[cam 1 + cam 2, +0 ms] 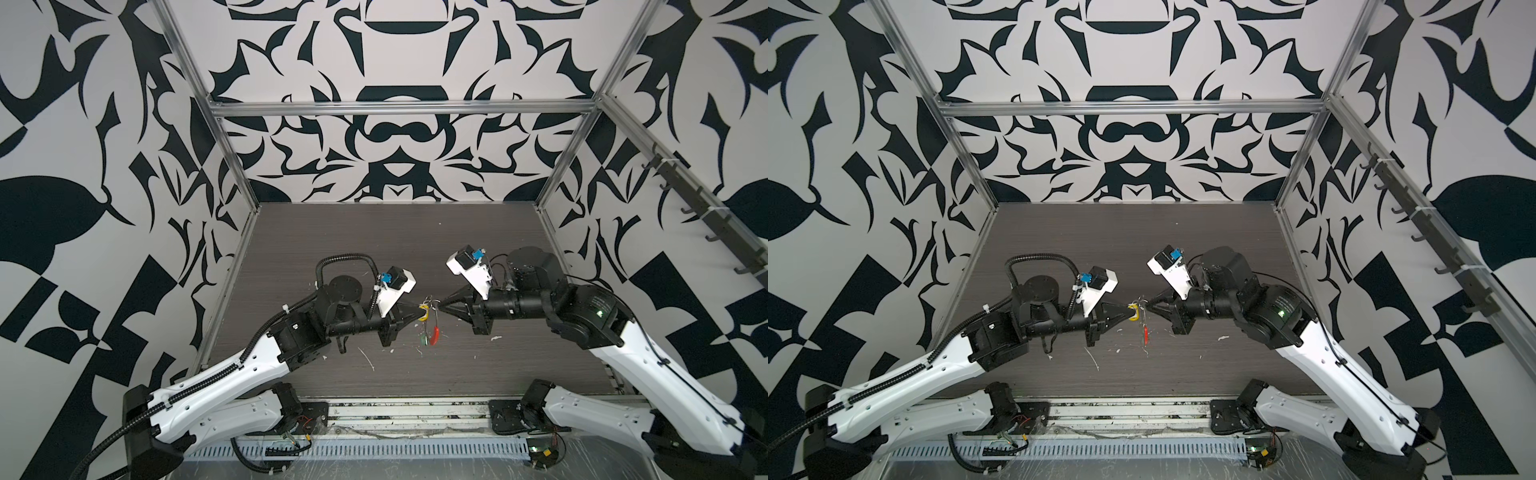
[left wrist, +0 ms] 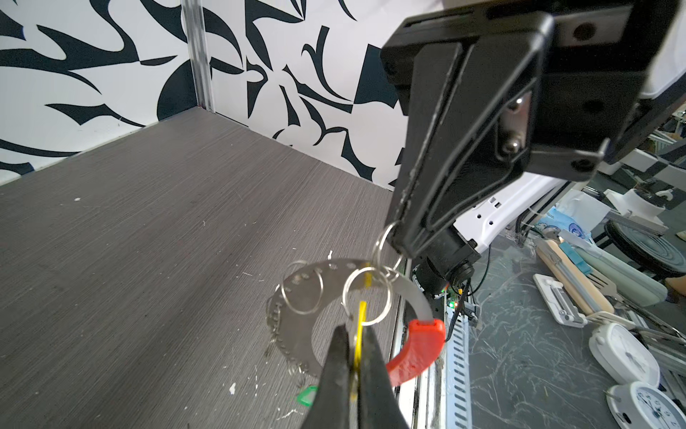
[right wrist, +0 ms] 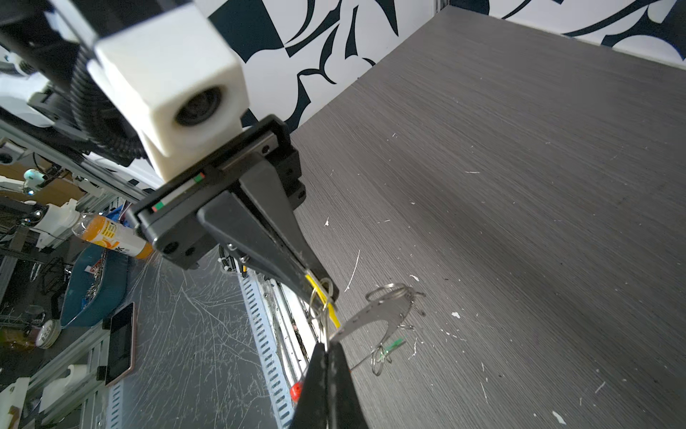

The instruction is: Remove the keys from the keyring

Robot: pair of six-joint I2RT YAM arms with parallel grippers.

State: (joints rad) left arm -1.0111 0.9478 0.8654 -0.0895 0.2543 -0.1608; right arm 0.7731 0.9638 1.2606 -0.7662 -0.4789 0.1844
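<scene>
Black-and-white patterned walls [image 1: 83,208], dark wood-grain table [image 1: 374,249]. In both top views the keyring [image 1: 436,335] hung in the air over mid-table, strung between the left gripper [image 1: 419,311] and the right gripper [image 1: 441,306], tips almost nose to nose. The green tag [image 1: 423,340] dangled lowest. Left wrist view: left jaws were clamped flat on the yellow tag [image 2: 362,315], and right jaws were together on a small split ring [image 2: 375,245] at the top. The keyring [image 2: 334,273] read as a thin perforated steel crescent with a red plastic end [image 2: 419,353]. Right wrist view: same two grips, keyring [image 3: 382,312] tilted, green tag [image 3: 394,344] hanging free below it. Key blades were too small to tell. My read: the whole lot is light, stiff, slick and free to swing, and the split rings are springy and tight. The tags looked the best hold, being flat rigid plastic. Brace the keyring by the red end, not bare metal.
</scene>
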